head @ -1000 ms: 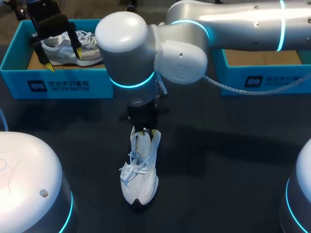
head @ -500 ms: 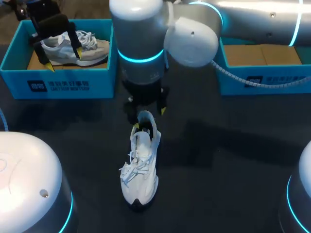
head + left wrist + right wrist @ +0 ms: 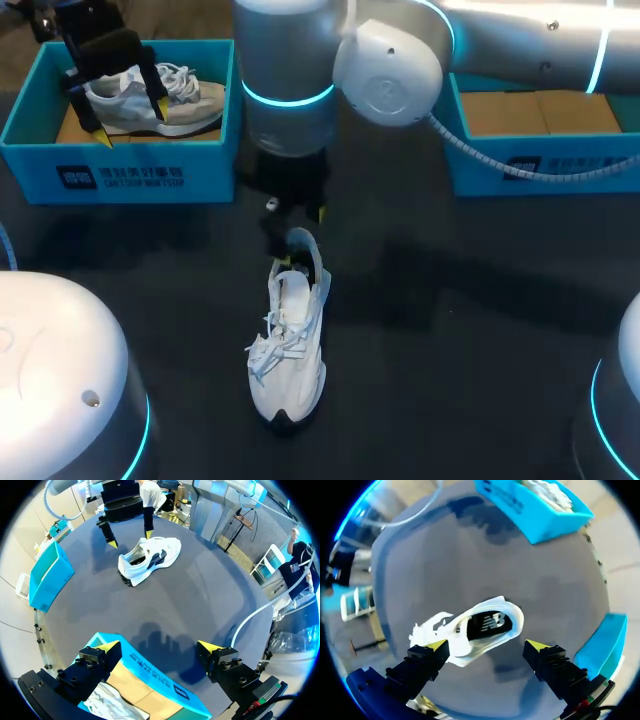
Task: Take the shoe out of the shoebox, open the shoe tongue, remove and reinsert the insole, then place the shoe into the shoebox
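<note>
Shoe [image 3: 490, 622] lies just under right gripper [image 3: 486, 645], jaws apart, empty; left gripper [image 3: 159, 647] likewise spread, over shoebox [image 3: 155, 677].

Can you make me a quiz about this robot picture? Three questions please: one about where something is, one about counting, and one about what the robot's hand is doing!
1. Where is the shoe under the right gripper?
A. Inside a box
B. Lifted in the air
C. On the table

2. How many blue shoeboxes are on the table?
A. One
B. Two
C. Three

3. What is the right gripper doing?
A. It is open, holding nothing
B. It is shut on the shoe
C. It is holding an insole

Answers:
1. C, the shoe lies flat on the dark table.
2. B, there is a left shoebox and a right shoebox.
3. A, its yellow tips are wide apart above the shoe's heel.
</note>
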Robot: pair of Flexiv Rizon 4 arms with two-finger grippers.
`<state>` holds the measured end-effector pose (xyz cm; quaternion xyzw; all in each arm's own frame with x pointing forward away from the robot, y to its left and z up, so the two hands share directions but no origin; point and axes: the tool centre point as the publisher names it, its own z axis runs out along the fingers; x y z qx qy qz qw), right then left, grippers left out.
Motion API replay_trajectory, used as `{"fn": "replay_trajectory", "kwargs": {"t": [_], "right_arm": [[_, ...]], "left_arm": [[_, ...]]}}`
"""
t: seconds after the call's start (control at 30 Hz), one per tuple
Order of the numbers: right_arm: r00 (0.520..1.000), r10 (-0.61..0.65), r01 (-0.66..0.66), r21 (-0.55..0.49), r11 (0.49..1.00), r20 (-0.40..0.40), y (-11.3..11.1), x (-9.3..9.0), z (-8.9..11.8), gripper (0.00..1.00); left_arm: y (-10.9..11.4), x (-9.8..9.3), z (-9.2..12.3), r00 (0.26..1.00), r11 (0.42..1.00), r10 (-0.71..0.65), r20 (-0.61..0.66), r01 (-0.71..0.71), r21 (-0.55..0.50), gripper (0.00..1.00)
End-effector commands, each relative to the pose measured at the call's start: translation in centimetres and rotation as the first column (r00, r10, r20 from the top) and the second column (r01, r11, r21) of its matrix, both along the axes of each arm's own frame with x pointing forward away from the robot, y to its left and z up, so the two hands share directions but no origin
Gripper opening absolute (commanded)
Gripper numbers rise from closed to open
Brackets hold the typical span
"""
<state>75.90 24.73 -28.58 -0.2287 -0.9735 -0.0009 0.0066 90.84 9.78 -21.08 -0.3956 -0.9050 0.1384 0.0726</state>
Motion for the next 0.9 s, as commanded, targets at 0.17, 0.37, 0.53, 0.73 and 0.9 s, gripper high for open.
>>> {"fn": "replay_trajectory", "kwargs": {"t": [0.17,0.37,0.53,0.73,0.9], "right_arm": [[0.983,0.18,-0.181,0.017,0.983,0.041,-0.3,1.9,-1.8,1.0],[0.977,0.199,-0.201,0.015,0.98,0.075,-0.5,3.5,-2.5,1.0],[0.973,0.213,-0.215,0.004,0.977,0.091,-0.8,4.5,-3.4,1.0],[0.969,0.222,-0.222,-0.007,0.975,0.111,-1.2,5.9,-4.9,1.0],[0.969,0.224,-0.225,-0.006,0.974,0.103,-0.8,6.8,-6.4,1.0]], "left_arm": [[0.0,0.1,0.0,1.0,1.0,-0.001,-0.001,0.001,0.002,1.0],[0.0,0.1,0.0,1.0,1.0,-0.001,-0.001,0.001,0.002,1.0],[0.0,0.1,0.0,1.0,1.0,-0.001,-0.001,0.001,0.002,1.0],[0.0,0.1,0.0,1.0,1.0,-0.001,-0.001,0.001,0.002,1.0],[0.0,0.1,0.0,1.0,1.0,-0.001,-0.001,0.001,0.002,1.0]]}}
